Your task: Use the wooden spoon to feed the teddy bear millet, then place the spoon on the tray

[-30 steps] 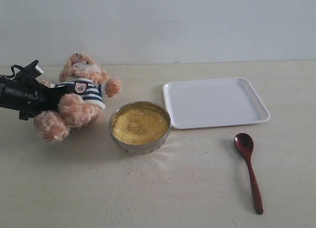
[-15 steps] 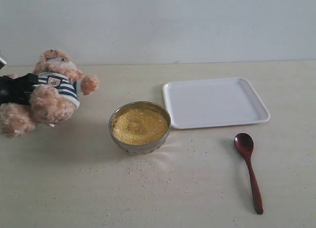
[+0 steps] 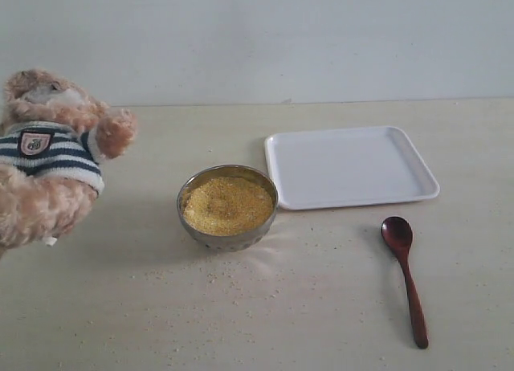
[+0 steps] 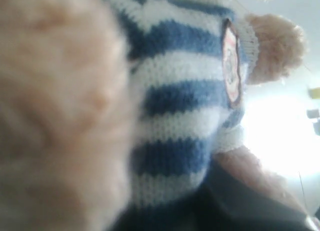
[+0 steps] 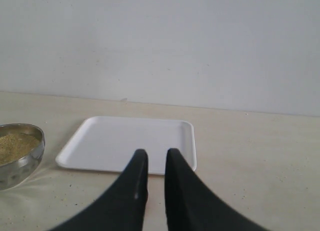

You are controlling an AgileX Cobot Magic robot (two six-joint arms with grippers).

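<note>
The teddy bear (image 3: 48, 170) hangs lifted at the far left, its striped shirt and crest badge facing the camera, clear of the table. In the left wrist view its shirt (image 4: 185, 91) fills the picture, and a dark finger (image 4: 240, 206) of my left gripper presses against its lower body, shut on it. The millet (image 3: 228, 204) lies heaped in the steel bowl (image 3: 193, 226) at the centre. The wooden spoon (image 3: 404, 271) lies alone on the table at front right. The white tray (image 3: 351, 166) is bare. My right gripper (image 5: 156, 156) hovers before the tray (image 5: 125, 141), jaws narrowly apart, holding nothing.
Loose grains (image 3: 241, 275) are scattered on the table in front of the bowl. The steel bowl (image 5: 20, 161) shows at the edge of the right wrist view. A pale wall (image 3: 257, 42) closes off the back of the table.
The bear has been carried left and toward the camera, rising off the table. The left arm has slipped out of the exterior view. Bowl, tray and spoon have not moved.
</note>
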